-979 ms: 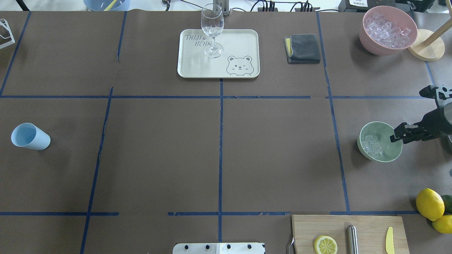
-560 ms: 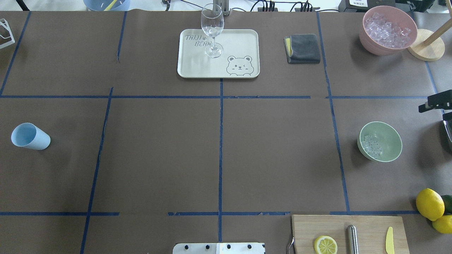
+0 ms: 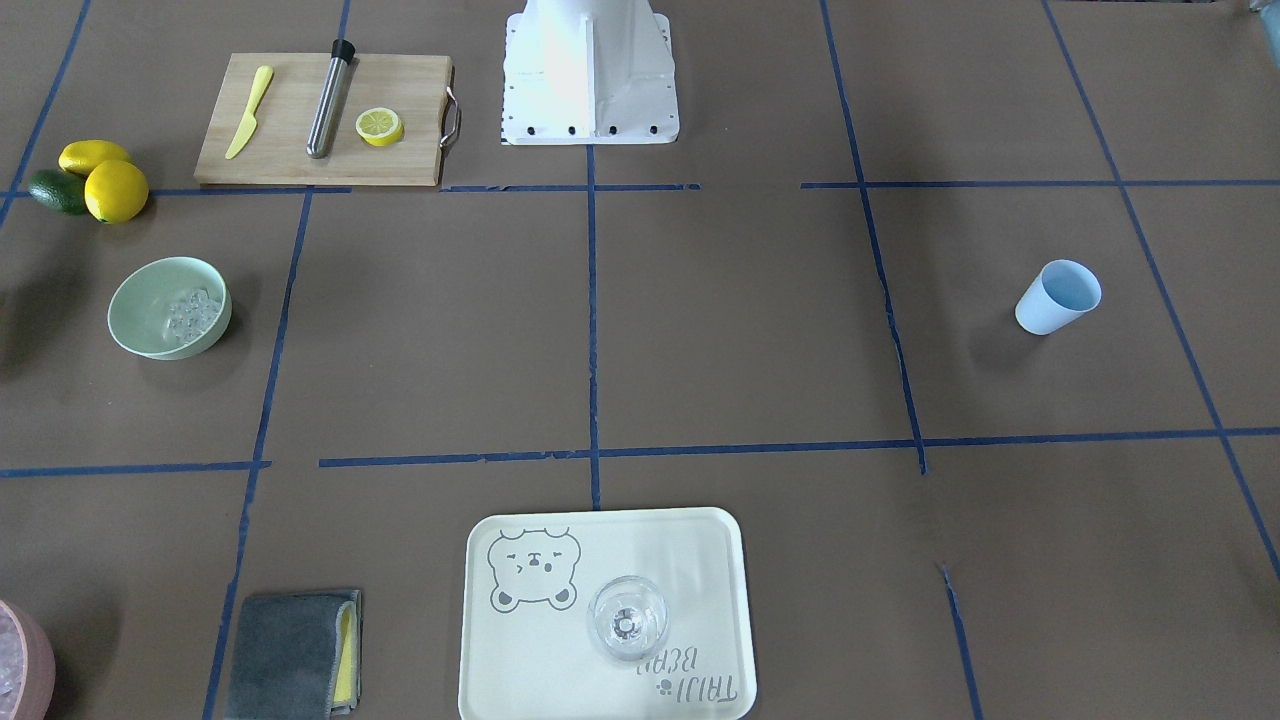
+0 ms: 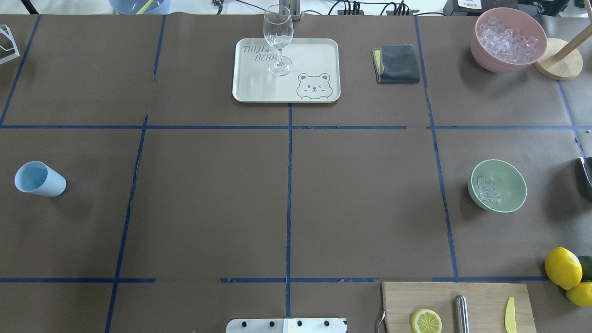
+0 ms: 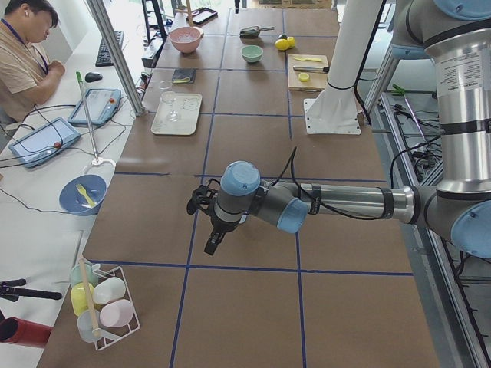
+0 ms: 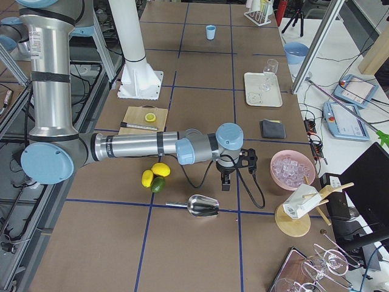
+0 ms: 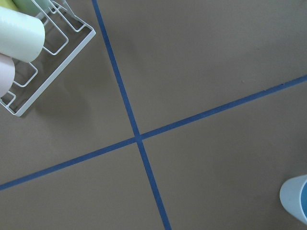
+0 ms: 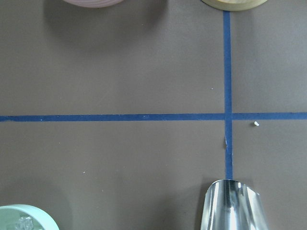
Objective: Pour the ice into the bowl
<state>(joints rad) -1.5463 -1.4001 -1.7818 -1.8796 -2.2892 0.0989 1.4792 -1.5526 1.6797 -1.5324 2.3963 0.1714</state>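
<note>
The right arm (image 6: 140,147) stretches level across the tabletop near its end, and the right gripper (image 6: 225,181) points down at the brown surface; how its fingers stand cannot be told. A metal scoop (image 6: 203,206) lies on its side closer to that end. A pink bowl (image 6: 293,169) heaped with clear cubes stands by the operators' edge. Two lemons (image 6: 160,170) and a lime (image 6: 158,184) lie together toward the robot's edge.

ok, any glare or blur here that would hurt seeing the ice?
Overhead exterior: sharp, even light; the ice reads as pale glints in the bowl. Exterior front-facing: the robot base is blown out white. Right wrist-mounted: bright streaks on the metal scoop, no motion blur.
</note>
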